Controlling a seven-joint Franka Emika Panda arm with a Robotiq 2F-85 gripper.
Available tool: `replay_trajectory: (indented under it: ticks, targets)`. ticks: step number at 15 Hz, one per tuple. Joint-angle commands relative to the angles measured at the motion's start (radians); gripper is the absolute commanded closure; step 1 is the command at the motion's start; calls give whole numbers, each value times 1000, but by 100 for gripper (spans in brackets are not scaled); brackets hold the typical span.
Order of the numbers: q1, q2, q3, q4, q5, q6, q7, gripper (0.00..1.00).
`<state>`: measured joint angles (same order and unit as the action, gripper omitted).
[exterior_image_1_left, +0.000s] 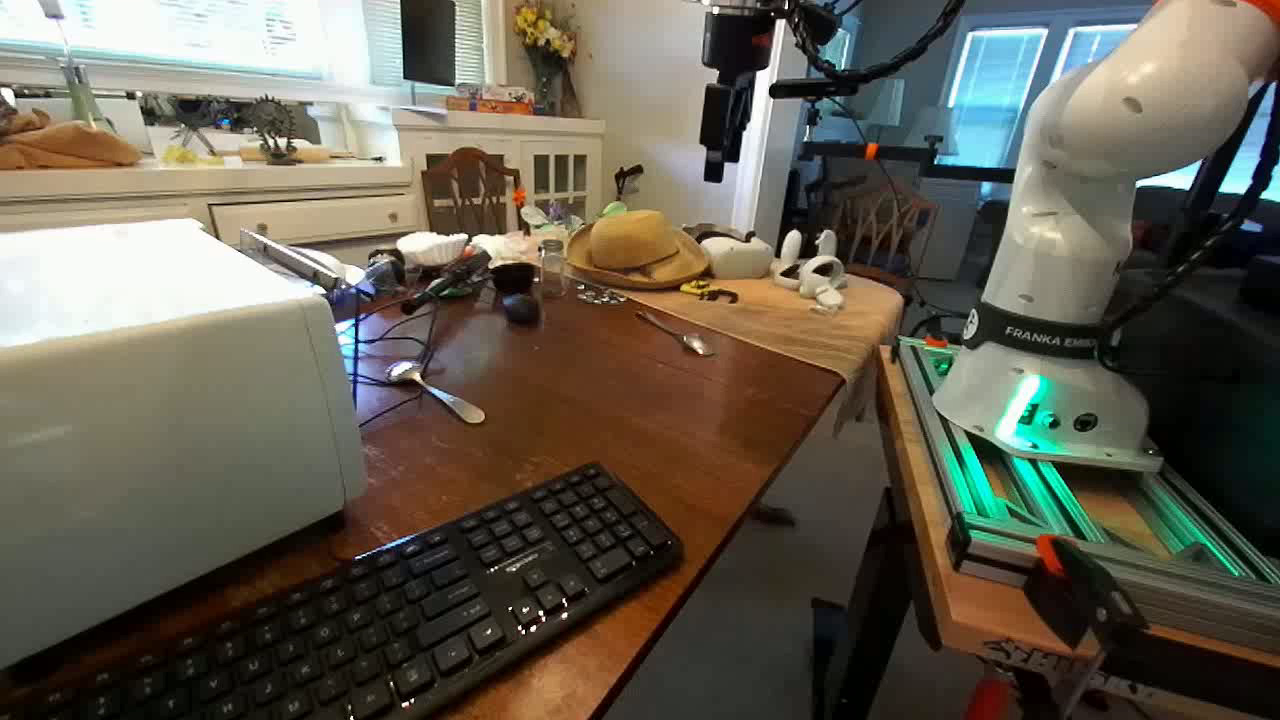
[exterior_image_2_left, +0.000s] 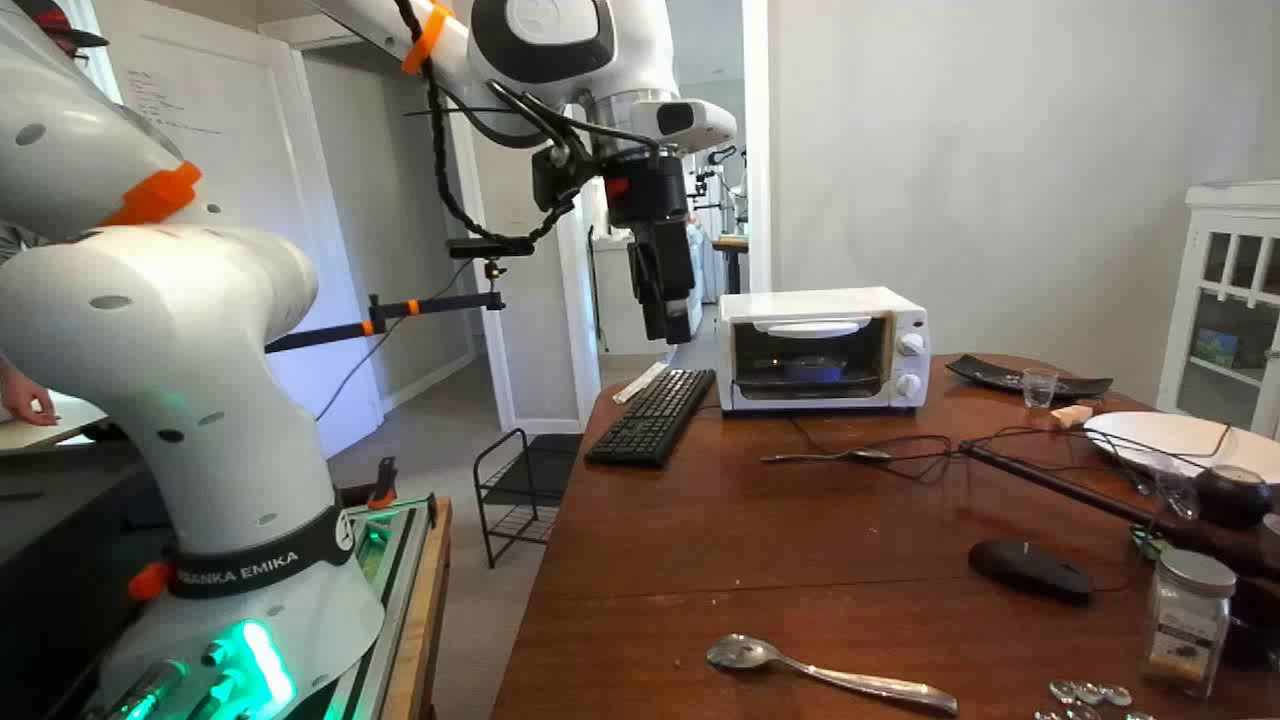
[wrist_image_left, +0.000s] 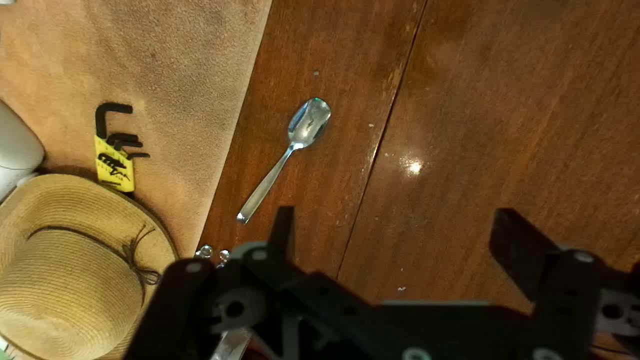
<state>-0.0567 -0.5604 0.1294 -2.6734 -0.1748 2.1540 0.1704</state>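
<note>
Pincer (wrist_image_left: 395, 220) hangs well above the worktop (wrist_image_left: 490, 120), jaws wide apart. In the wrist view, spoon (wrist_image_left: 298, 142) lies on the worktop between tan cloth (wrist_image_left: 190, 60) and seam (wrist_image_left: 384, 131), handle end near clear beads (wrist_image_left: 205, 251). Straw hat (wrist_image_left: 65, 280) and yellow hex key set (wrist_image_left: 115, 167) sit on the cloth. In an exterior view, second spoon (exterior_image_2_left: 866, 455) lies near white toaster oven (exterior_image_2_left: 825, 355), keyboard (exterior_image_2_left: 655, 418) just beside oven.

Daylight whitens the window (exterior_image_1_left: 190, 40) in an exterior view, green light (exterior_image_1_left: 1021, 406) glows on the robot base (exterior_image_1_left: 1065, 400), and glare (wrist_image_left: 413, 167) spots the table (wrist_image_left: 475, 110).
</note>
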Motion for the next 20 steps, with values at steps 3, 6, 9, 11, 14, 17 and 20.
replay_trajectory:
  ticks: [3, 6, 9, 11, 14, 17, 20]
  targets:
    - [13, 1, -12, 2, -7, -4, 6, 0]
    - [13, 1, -12, 2, -7, -4, 6, 0]
    - [13, 1, -12, 2, -7, -4, 6, 0]
    - [13, 1, -12, 2, -7, -4, 6, 0]
    - [13, 1, -12, 2, -7, -4, 6, 0]
    - [0, 52, -60, 13, 24, 140, 5, 0]
    - [13, 159, -135, 53, 84, 351, -60, 0]
